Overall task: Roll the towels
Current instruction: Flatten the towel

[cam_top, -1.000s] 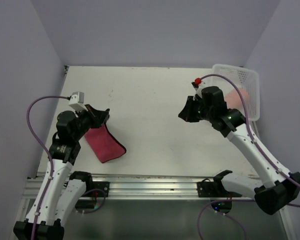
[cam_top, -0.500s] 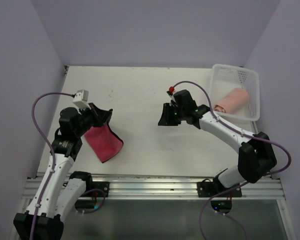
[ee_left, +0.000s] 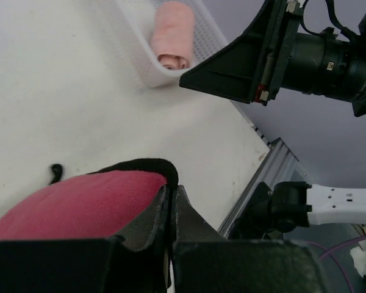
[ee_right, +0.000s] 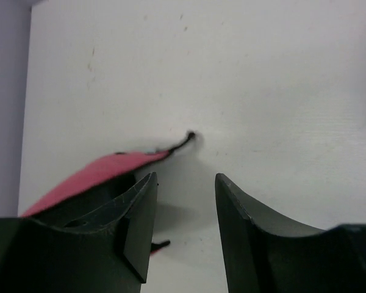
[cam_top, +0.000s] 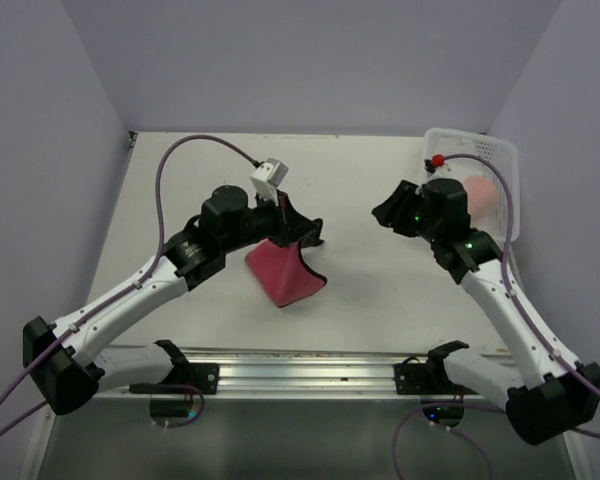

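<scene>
Status: pink towel (cam_top: 480,190) lies rolled up inside the basket (cam_top: 477,148) at the far right corner of the table (cam_top: 210,170). I judge that one done. Left wrist view confirms it: a tight roll against the basket's near wall.

Step in hand: second towel, i.e. the red cloth (cam_top: 283,275). It hangs approx mid-table, a bit left of centre, bunched up into a peak, not flat. Left gripper (cam_top: 305,236) has its jaws pinched tight on the cloth's upper edge, and the wrist cam shows the dark-trimmed edge clamped between the fingers (ee_left: 152,210). I can't tell how much of the lower part, if any, is down on the table.

Right gripper (cam_top: 388,210) hangs over the table between cloth and basket, apart from both. Its jaws stand partly spread w/ nothing between them. Its own cam looks down on bare table, w/ the red cloth off to the left.

Next move, as I read it:
- Cloth must go flat before any rolling, so the left lowers and drags it out.
- Right needs to come in and take a free corner or edge to spread it. Jaws look wide enough for thin cloth.
- Then pin one end and roll toward the other.

Risk: the cloth is limp and may fold on itself when laid down.
</scene>
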Available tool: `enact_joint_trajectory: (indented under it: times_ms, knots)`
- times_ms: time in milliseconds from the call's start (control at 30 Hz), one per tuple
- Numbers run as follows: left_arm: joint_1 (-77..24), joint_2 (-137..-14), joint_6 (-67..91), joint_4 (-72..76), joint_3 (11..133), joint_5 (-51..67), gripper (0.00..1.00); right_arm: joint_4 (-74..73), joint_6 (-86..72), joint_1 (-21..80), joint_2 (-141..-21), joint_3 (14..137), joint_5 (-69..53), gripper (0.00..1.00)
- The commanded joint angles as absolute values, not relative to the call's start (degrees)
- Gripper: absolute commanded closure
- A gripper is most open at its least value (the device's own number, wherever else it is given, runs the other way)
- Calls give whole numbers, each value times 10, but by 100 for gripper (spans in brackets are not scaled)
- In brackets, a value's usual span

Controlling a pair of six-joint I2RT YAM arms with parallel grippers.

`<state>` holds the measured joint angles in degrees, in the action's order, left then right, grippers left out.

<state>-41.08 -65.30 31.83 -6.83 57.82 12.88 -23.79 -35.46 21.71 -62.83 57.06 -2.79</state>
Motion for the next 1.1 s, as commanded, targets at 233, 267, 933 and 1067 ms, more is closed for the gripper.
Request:
enact_joint_trajectory:
  times_ms: [233, 267, 933, 1067]
  knots:
    - [-500, -614, 321, -32, 658, 48, 100, -301, -361, 159, -535, 599, 46, 47]
    - [-500, -609, 330, -55, 637, 3, 100, -298, -361, 158, -540, 598, 33, 47]
    - [-424, -661, 411, -79, 379, -206, 100, -271, -286, 163, -683, 546, -127, 51]
    - [-408, -670, 395, -79, 381, -209, 100, -297, -271, 195, -708, 531, -140, 55]
